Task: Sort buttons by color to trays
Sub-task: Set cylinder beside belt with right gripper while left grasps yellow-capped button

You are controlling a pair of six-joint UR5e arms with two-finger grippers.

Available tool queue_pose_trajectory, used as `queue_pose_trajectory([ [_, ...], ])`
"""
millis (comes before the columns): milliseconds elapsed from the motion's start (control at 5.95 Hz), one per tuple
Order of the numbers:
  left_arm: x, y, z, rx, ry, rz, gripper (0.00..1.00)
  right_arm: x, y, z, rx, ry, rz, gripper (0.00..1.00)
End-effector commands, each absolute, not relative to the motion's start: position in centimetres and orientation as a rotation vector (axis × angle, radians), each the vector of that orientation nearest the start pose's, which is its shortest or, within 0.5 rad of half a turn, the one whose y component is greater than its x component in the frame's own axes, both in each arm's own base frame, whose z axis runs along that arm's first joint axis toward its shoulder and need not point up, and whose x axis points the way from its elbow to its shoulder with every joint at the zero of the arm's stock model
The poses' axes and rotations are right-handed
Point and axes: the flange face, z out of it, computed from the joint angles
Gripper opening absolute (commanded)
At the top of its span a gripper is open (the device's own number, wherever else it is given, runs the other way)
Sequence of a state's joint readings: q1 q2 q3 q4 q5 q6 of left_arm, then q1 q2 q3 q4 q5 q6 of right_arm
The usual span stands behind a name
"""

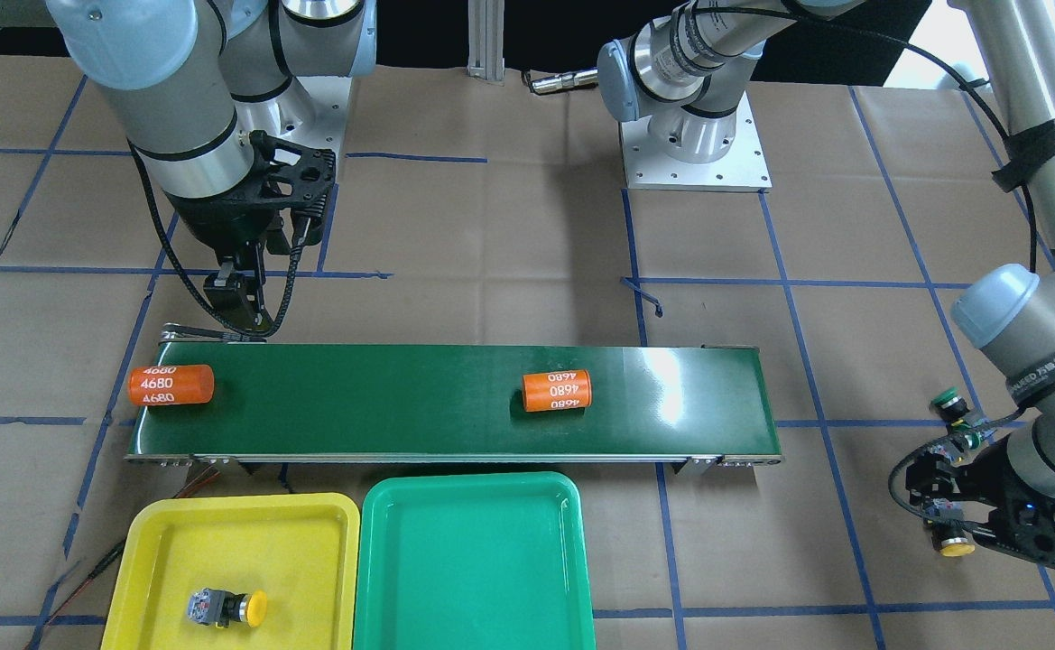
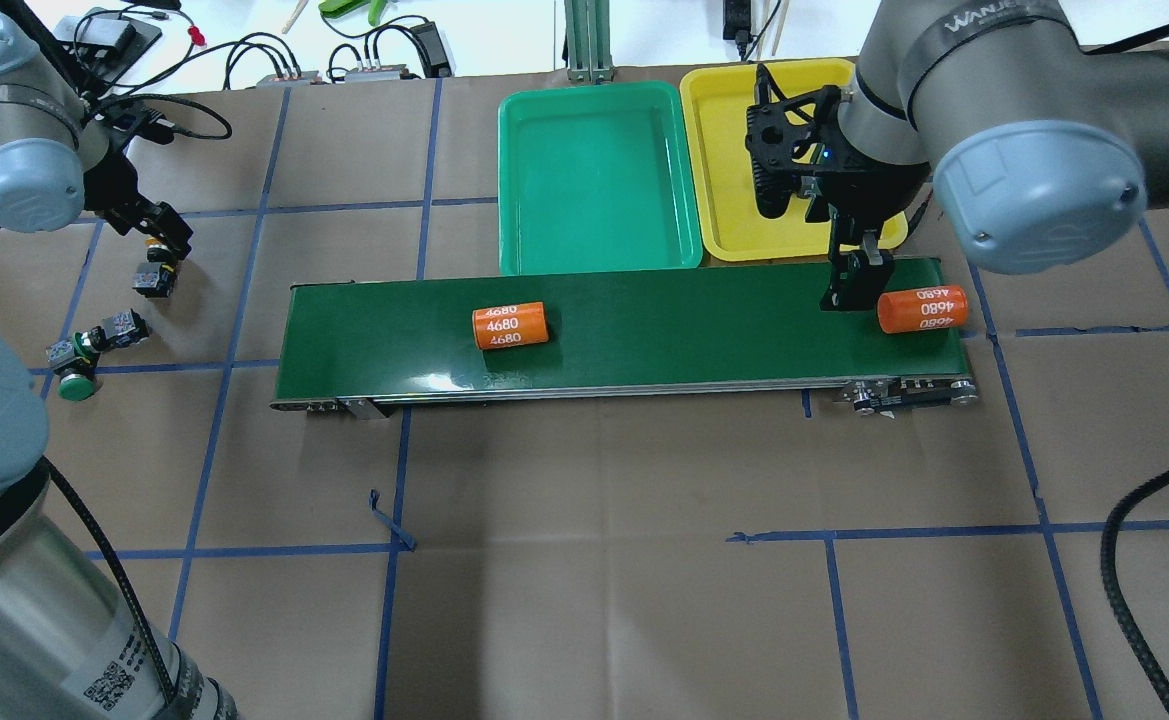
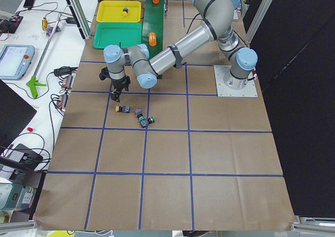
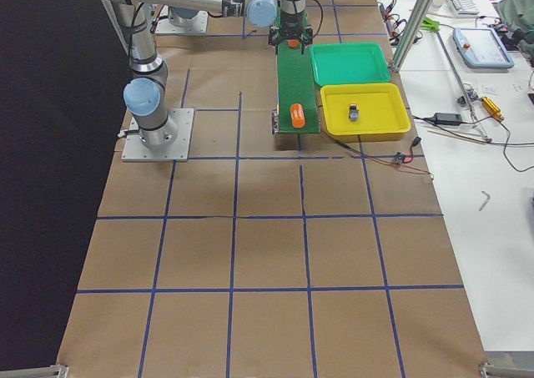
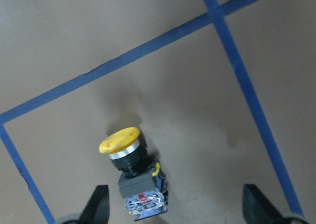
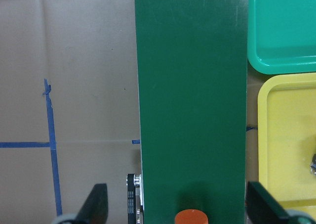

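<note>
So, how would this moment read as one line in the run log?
left jaws: open over loose yellow button | right jaws: open above conveyor belt | yellow tray: one button | green tray: empty

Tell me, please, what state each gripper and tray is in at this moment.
Left gripper: open, over a loose yellow button lying on the table.
Right gripper: open, empty, over the conveyor belt.
Yellow tray: holds one sorted yellow button.
Green tray: empty.

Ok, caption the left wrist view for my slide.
Open left tool above a yellow-capped button lying on blue-taped brown paper.
</note>
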State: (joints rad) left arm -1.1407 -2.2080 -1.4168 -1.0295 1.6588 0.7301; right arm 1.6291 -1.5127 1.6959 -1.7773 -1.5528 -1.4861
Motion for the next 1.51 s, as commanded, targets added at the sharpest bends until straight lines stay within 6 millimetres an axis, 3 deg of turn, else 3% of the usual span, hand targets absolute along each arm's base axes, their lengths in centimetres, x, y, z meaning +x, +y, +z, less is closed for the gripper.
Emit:
queue_pose_trajectory([
  [0, 19.4, -69.8, 19.6, 0.149, 3.046, 0.035, 0.94, 16.4, -50.1, 42.2, -2.180, 2.268, -0.049, 1.00],
  [336, 19.8, -69.7, 18.5, 0.142, 3.050, 0.059, 0.74, 16.5, -49.9, 42.1, -2.172, 2.256, -0.041, 1.00],
  [504, 19.8, -69.8, 17.9, 0.141, 3.053, 0.072, 0.48, 16.5, -49.9, 42.0, -2.172, 2.256, -0.045, 1.00],
  [840, 19.8, -69.7, 17.7, 0.143, 3.054, 0.076, 0.23, 16.5, -50.0, 41.7, -2.164, 2.269, -0.052, 1.00],
  [1008, 19.8, -69.7, 17.8, 0.143, 3.053, 0.072, 0.04, 16.5, -49.9, 41.7, -2.096, 2.322, -0.044, 1.00],
  [1176, 19.2, -69.7, 20.0, 0.162, 3.047, 0.040, 0.00, 16.6, -49.9, 41.7, -2.091, 2.325, -0.045, 1.00],
  [1344, 16.9, -68.9, 24.1, 0.269, 3.032, 0.016, 0.00, 16.6, -49.9, 41.7, -2.091, 2.324, -0.047, 1.00],
])
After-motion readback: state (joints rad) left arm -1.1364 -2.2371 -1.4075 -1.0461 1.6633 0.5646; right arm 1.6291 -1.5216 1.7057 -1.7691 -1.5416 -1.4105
